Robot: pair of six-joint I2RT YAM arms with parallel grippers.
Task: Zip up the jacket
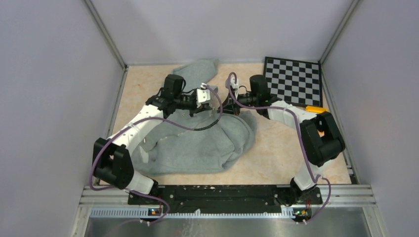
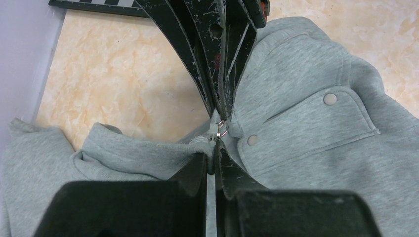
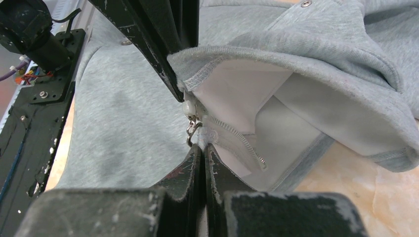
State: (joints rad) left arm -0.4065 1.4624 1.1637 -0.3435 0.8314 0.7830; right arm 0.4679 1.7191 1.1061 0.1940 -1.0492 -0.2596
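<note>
The light-grey jacket (image 1: 197, 148) lies crumpled mid-table, one sleeve reaching toward the back wall. Both grippers meet over its upper edge. My left gripper (image 2: 214, 157) is shut on the ribbed fabric edge beside the zipper. Facing it, my right gripper (image 3: 203, 147) is shut on the pale zipper tape, just below the slider (image 3: 188, 107) and its metal pull (image 3: 191, 129). A short run of pale zipper teeth (image 3: 237, 140) hangs loose against the white lining. From above, the left gripper (image 1: 215, 102) and right gripper (image 1: 228, 104) nearly touch.
A black-and-white checkerboard (image 1: 292, 80) lies at the back right, with a small orange-yellow object (image 1: 316, 108) by its near corner. Grey walls enclose the beige table (image 1: 276, 148) on three sides. A snap-flap pocket (image 2: 306, 123) lies just right of the left gripper.
</note>
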